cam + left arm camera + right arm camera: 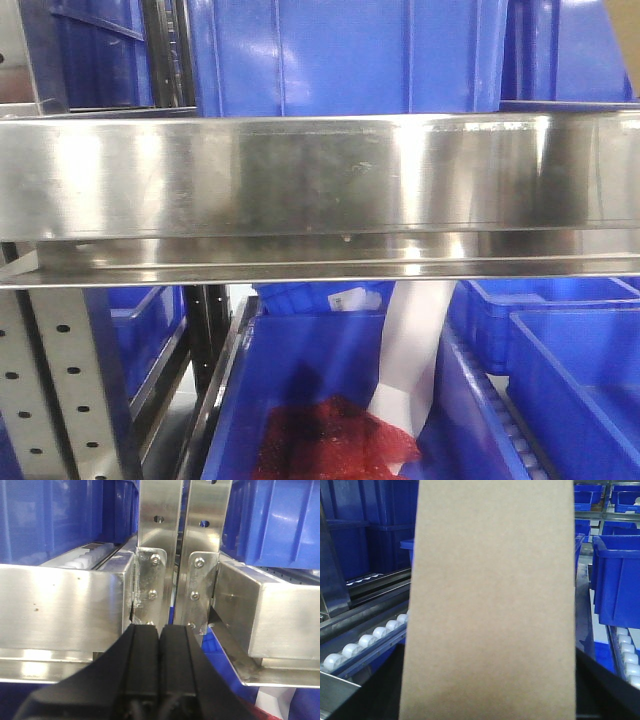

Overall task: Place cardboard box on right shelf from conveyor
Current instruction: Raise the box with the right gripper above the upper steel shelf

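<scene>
In the right wrist view, the cardboard box (492,600) fills the centre of the frame, directly ahead of the right gripper (489,685), which holds it. Dark fingers (387,690) show at both lower side edges of the carton, spread to span its narrow width. The long axis of the box runs vertically in this view, with its broad tan face toward the camera. The lower end of the box is out of frame, so contact with any surface cannot be determined. Beyond the box lies the right shelf (320,180), seen in the front view as a broad stainless lip across the frame. A roller track (365,647) runs along the left of the box and a second roller track (626,652) along the right. The lane between them appears open and is judged to be the room available for setting the box down. A blue bin (617,580) stands just right of the box and is the nearest obstruction; further blue bins (370,530) are stacked at far left. The right arm is the working arm. The left gripper (159,632) has its fingers pressed together with nothing between them, facing two steel uprights (159,540) close ahead. The conveyor is not visible in any view.
</scene>
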You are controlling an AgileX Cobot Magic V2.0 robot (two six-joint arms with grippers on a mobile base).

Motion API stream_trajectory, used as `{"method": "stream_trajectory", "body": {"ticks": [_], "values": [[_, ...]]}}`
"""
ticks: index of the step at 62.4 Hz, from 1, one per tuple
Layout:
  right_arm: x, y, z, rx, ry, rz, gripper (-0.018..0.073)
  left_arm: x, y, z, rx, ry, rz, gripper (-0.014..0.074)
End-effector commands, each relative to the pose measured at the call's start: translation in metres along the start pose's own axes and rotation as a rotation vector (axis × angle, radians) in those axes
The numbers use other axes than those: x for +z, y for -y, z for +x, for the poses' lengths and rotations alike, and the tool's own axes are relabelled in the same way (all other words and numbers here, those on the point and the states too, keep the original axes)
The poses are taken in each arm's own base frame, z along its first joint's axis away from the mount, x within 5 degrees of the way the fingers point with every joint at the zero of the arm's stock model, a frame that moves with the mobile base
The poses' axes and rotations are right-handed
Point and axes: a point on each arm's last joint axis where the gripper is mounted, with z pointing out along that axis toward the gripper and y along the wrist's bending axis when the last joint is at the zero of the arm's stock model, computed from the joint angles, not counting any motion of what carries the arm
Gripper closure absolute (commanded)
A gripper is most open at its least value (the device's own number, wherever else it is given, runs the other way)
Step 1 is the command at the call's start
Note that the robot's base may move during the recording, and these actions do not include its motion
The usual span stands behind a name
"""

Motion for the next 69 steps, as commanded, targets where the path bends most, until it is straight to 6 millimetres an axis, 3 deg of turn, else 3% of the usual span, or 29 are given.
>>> {"method": "stream_trajectory", "body": {"ticks": [1,21,41,58,69], "values": [[-0.003,-0.004,-0.018,-0.041,0.125,-0.038,0.0399,-0.002,0.000,-0.010,-0.010,0.105,0.003,0.0715],[0.012,-0.005,-0.032,-0.402,0.112,0.001,0.0399,-0.002,0.000,-0.010,-0.010,0.105,0.003,0.0715],[0.064,-0.010,-0.053,-0.936,-0.001,0.015,0.0399,-0.002,0.000,-0.010,-0.010,0.105,0.003,0.0715],[0.117,-0.015,-0.031,-1.410,-0.114,-0.076,0.0399,-0.002,0.000,-0.010,-0.010,0.105,0.003,0.0715],[0.150,-0.009,-0.009,-1.451,-0.178,-0.118,0.0399,-0.002,0.000,-0.010,-0.010,0.105,0.003,0.0715]]}}
